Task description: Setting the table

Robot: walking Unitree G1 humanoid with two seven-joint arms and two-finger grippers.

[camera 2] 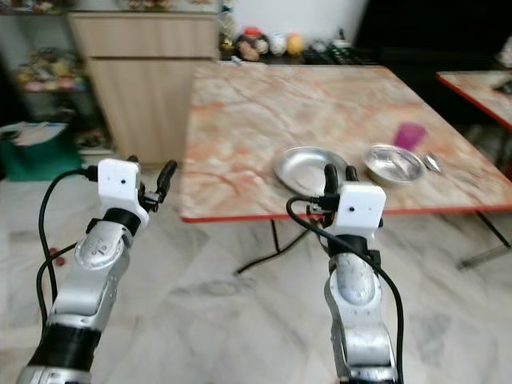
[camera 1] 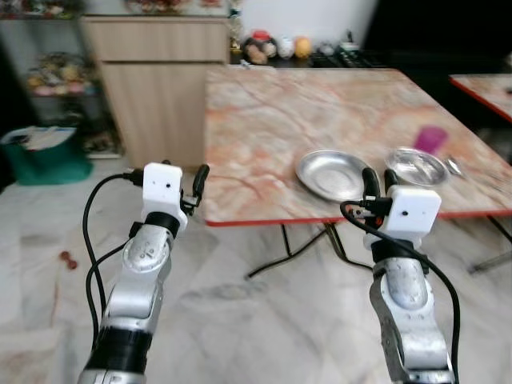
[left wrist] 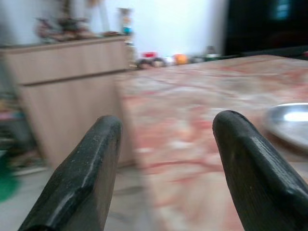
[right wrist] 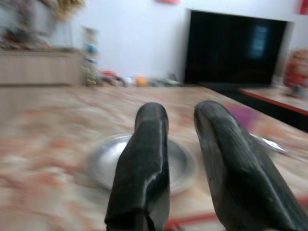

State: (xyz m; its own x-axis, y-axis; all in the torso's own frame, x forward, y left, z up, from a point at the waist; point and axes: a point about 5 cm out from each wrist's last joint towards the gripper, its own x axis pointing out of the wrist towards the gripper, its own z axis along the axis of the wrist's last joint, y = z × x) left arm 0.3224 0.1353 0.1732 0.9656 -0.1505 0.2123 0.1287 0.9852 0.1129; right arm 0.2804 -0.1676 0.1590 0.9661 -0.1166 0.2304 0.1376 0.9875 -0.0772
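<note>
A marble-patterned table point(camera 1: 320, 120) with a red edge fills the middle and right of the head view. Near its front edge, at centre right, lies one round steel plate point(camera 1: 332, 174), flat and shiny with a low rim. Just right of it stands one steel bowl point(camera 1: 416, 166), smaller and deeper, not touching the plate. Behind the bowl, towards the right edge of the frame, stands one pink cup point(camera 1: 430, 139), blurred, and at the far right lies one small metal piece, perhaps a spoon point(camera 1: 454, 166). The left gripper point(camera 1: 186, 182) is at lower left, in front of the table's left corner, above the floor; its two fingers point(left wrist: 82, 178) stand wide apart and hold nothing. The right gripper point(camera 1: 379, 184) is at lower centre right, just before the table edge and in front of the plate; its fingers point(right wrist: 144, 159) are nearly together, with a narrow gap, and grip nothing. One wooden cabinet point(camera 1: 160, 72) stands at upper left.
</note>
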